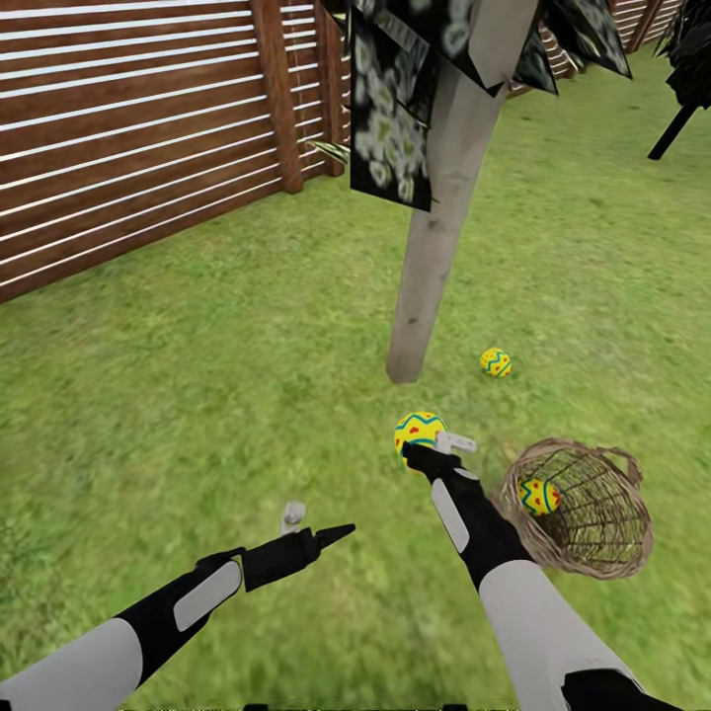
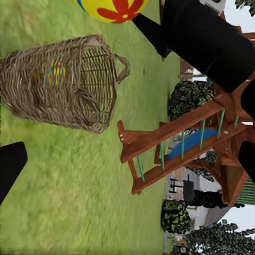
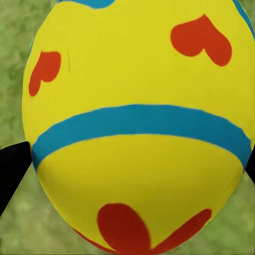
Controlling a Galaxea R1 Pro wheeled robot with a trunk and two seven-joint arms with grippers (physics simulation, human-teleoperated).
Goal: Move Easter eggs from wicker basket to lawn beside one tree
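Observation:
My right gripper (image 1: 434,446) is shut on a yellow Easter egg (image 1: 419,431) with red hearts and a blue band, held just above the lawn (image 1: 197,375) near the foot of the pale-trunked tree (image 1: 427,257). That egg (image 3: 141,127) sits between two black fingertips (image 3: 10,170). A second egg (image 1: 496,362) lies on the grass right of the trunk. The wicker basket (image 1: 602,553) stands upright by my right forearm, with a third egg (image 1: 538,496) inside it. Through the weave of the basket (image 2: 64,85) that egg (image 2: 53,71) shows faintly. My left gripper (image 1: 318,523) hovers open over grass, holding nothing.
A brown slatted fence (image 1: 128,128) runs along the back left. A black-trunked dark tree (image 1: 681,109) stands at the far right. A wooden play frame with a blue slide (image 2: 186,143) stands beyond the basket. Open grass spreads left of the trunk.

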